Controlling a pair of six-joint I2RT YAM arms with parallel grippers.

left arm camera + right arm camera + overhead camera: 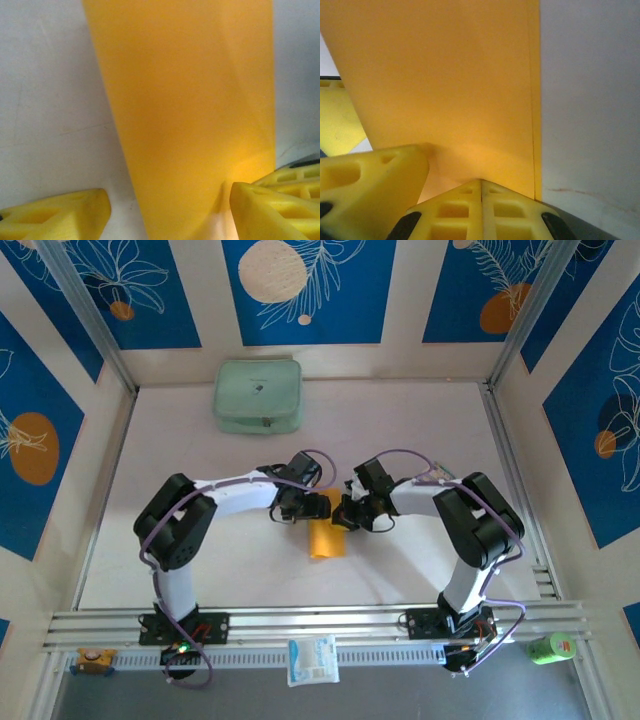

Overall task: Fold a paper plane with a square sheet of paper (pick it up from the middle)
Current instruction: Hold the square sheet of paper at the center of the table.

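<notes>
Top external view, read from your left: a pale green zipped pouch point(258, 396) lies at the far side of the table point(450, 560), well apart from the arms, and a white-and-blue packet point(313, 659) rests on the near rail between the 2 bases. At the table's middle the left gripper point(318, 506) and the right gripper point(345, 512) meet almost nose to nose over the far end of the square sheet of paper point(326, 538). The sheet lies on the table as an orange-yellow shape longer than it is wide, its near end pointing toward the bases. A small green object point(550, 647) sits off the table at the near right corner. On the left wrist camera you see the left gripper point(167, 215) released, its 2 yellow fingers point(60, 215) spread wide with the sheet point(190, 110) running up between them; bare table shows between the left finger and the paper's edge. On the right wrist camera the right gripper point(481, 182) is clenched, its fingers point(455, 215) pressed together along 1 seam, their tips meeting the sheet point(445, 75). You cannot tell whether the paper is pinched in the seam. A second layer's edge runs along the sheet's right side.
</notes>
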